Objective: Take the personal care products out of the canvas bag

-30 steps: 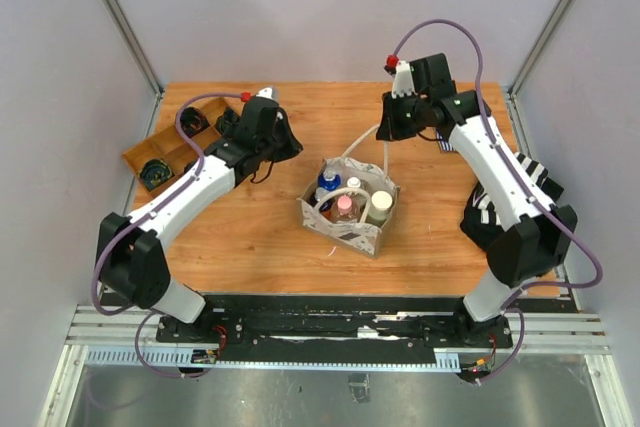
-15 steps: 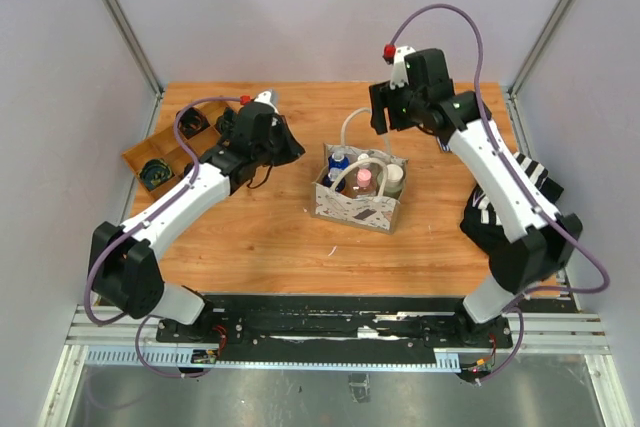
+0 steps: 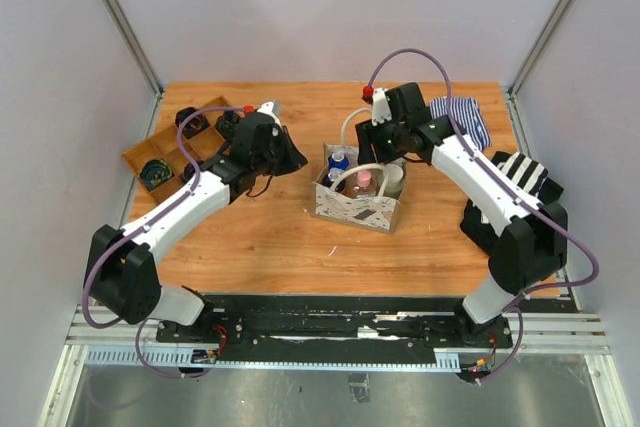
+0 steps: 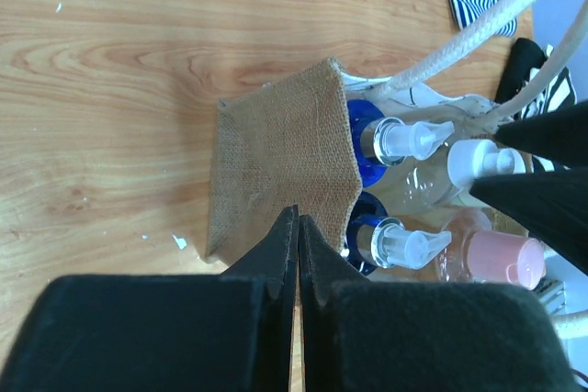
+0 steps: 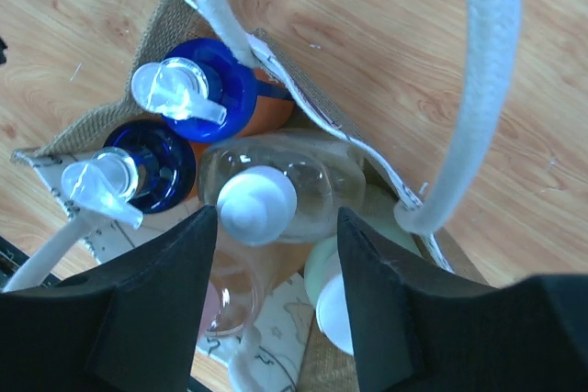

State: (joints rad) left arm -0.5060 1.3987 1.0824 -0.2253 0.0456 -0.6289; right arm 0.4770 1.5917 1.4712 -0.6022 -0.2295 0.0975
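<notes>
The canvas bag (image 3: 355,212) stands upright mid-table, its white rope handles (image 5: 478,89) loose above it. Inside are the personal care products: two blue bottles with clear pump caps (image 5: 188,89), a clear bottle with a white cap (image 5: 257,204), a pink bottle (image 5: 220,305) and a white-lidded jar (image 5: 335,309). My right gripper (image 5: 276,213) hangs open over the bag's mouth, its fingers on either side of the clear bottle, apart from it. My left gripper (image 4: 298,216) is shut and empty, its tips beside the bag's burlap side wall (image 4: 276,144).
A brown wooden tray (image 3: 135,154) holding black coiled cables sits at the far left. A blue-striped cloth (image 3: 462,119) lies at the back right, and a black-and-white striped cloth (image 3: 520,175) lies by the right arm.
The right gripper let go of the handle, opened, and came down and left over the bag's mouth. The bag went from tilted to upright and shifted back. The left arm edged toward it.
</notes>
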